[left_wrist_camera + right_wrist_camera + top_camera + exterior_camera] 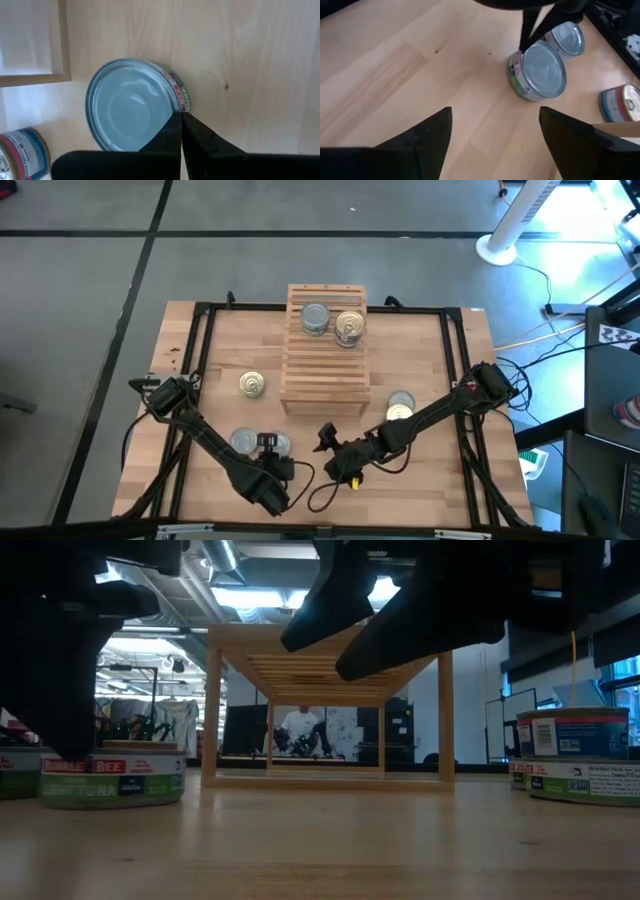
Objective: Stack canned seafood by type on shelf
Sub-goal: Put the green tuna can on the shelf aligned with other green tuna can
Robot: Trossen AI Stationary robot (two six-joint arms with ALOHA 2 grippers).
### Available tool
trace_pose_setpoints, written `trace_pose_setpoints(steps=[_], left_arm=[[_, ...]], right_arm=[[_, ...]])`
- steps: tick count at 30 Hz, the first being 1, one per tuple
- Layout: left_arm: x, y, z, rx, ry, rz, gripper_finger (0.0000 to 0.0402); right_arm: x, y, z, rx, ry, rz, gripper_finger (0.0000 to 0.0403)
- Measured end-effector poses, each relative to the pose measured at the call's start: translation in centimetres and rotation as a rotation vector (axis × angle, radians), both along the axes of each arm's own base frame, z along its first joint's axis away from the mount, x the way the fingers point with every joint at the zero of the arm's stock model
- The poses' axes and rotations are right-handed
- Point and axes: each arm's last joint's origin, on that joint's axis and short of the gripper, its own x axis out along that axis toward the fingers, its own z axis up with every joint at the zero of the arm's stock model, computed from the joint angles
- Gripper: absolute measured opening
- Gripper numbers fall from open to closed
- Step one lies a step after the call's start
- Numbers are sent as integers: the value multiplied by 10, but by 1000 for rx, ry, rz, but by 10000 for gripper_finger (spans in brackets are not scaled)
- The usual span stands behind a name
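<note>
The green-labelled, silver-topped can (132,107) (540,70) (282,444) stands flat on the table near its near edge. A second silver-topped can (243,442) (568,38) stands beside it to the left. My left gripper (180,116) (268,443) is shut, and its tip is at the green-labelled can's rim. My right gripper (495,111) (325,437) is open above bare table, to the right of these cans. The light-wood slatted shelf (325,355) (325,660) carries a silver-topped can (315,318) and a gold-topped can (349,327) at its far end. My left gripper comes from above, pointing down, with its shut fingertips (523,44) at the top rim (176,102) of the green-labelled can, on its left-near side. The can sits flat on the table. I cannot tell whether the tips touch the rim or stand just beside it.
A gold-topped can (252,384) (20,152) stands on the table left of the shelf. Right of the shelf is a stack of two cans (399,406) (575,755). A black frame (205,330) runs around the tabletop. Bare wood lies between the grippers and the shelf.
</note>
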Motion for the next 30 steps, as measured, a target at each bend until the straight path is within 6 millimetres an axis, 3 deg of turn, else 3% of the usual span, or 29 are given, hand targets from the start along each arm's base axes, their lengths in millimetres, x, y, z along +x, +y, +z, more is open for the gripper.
trace_pose_setpoints(steps=[14,21,30], left_arm=[[18,-3,8,-96,-165,-6,0],[27,1,12,-127,-218,7,0],[35,1,13,-158,-273,-7,0]], right_arm=[[6,12,-30,-107,-30,-40,296],[-1,27,-38,-236,-68,-61,296],[-1,36,-46,-257,-97,-77,296]])
